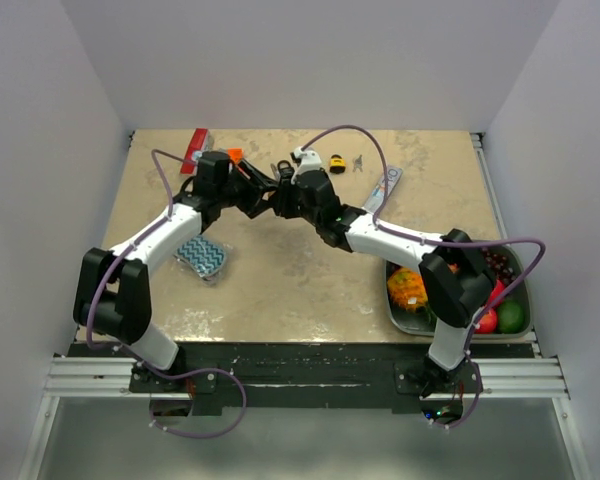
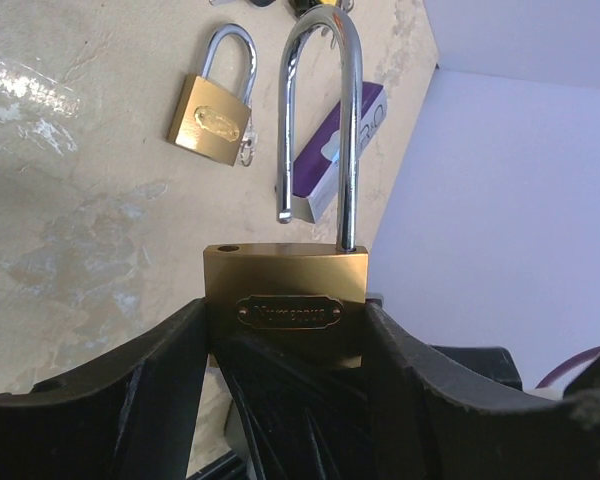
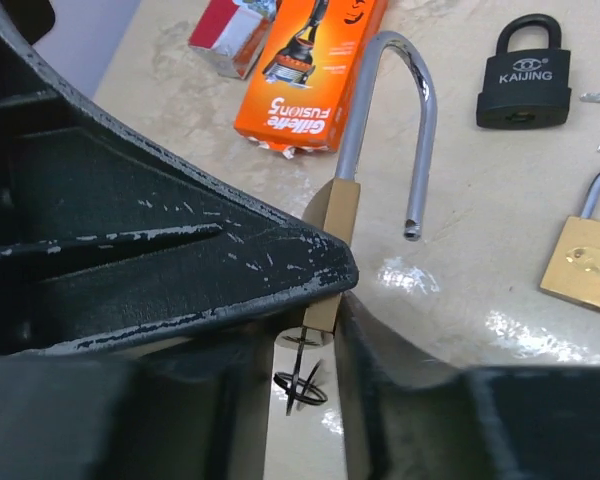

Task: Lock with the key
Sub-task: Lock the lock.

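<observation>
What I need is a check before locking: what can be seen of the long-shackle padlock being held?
The padlock has a rectangular brass-looking body with an oval embossed plate and a long, shiny steel-looking shackle. It is unlocked: one leg sits in the body, the free end is raised beside its open hole. The left end effector clamps the body, shackle pointing away.

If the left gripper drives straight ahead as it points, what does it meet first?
Probably the purple box, lying in line behind the held padlock's open shackle; depth is unclear.
</observation>
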Robot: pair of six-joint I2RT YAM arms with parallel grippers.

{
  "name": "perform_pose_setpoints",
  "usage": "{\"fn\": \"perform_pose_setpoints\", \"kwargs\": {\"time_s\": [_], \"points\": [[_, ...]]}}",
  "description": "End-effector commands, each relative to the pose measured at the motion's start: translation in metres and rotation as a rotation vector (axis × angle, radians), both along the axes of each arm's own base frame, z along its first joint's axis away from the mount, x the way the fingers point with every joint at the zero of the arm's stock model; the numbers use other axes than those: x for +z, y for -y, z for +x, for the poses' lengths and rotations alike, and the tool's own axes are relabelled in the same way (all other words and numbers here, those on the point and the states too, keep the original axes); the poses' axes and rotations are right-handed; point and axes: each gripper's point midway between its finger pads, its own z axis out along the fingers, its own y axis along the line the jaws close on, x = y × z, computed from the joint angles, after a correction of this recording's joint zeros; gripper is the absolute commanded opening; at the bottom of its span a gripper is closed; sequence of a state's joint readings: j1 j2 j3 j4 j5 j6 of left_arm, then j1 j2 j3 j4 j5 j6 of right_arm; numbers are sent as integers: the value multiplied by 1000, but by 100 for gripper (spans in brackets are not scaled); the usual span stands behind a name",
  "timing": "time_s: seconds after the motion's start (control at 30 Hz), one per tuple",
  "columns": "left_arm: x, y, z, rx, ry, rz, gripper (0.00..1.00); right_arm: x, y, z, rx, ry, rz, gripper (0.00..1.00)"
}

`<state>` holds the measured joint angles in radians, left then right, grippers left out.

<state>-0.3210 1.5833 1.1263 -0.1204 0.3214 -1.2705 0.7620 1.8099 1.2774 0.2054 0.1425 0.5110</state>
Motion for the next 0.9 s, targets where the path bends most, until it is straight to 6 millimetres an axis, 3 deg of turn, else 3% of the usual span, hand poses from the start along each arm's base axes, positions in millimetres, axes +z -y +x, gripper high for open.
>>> {"fn": "perform_pose_setpoints", "kwargs": {"time_s": [0.0,0.07,0.2,0.23,0.33,0.37,0.4,0.47,0.57,0.7,0.87], "points": [[60,8,-4,-32,137,-115,0,22,4,22,-70,68,9,13],[60,7,-3,-31,140,-114,0,25,3,20,-72,58,19,0],[53,4,-4,-24,124,-105,0,36,0,12,-29,45,54,0],[52,2,-3,-16,119,-99,4,39,1,11,-26,38,68,0],[48,-1,-4,-15,123,-87,44,47,3,8,2,24,107,0],[47,-3,-4,-15,124,-82,66,49,5,7,5,22,112,0],[47,-5,-4,-18,135,-70,80,50,5,5,23,13,119,0],[44,-15,-3,-6,135,-51,99,60,16,8,25,14,145,0],[42,-38,-2,5,155,-4,99,67,30,7,56,0,195,0],[53,-65,-3,-59,300,87,99,68,41,-6,150,1,213,0],[67,-72,-16,-312,552,269,99,88,40,-50,468,70,224,0]]}}
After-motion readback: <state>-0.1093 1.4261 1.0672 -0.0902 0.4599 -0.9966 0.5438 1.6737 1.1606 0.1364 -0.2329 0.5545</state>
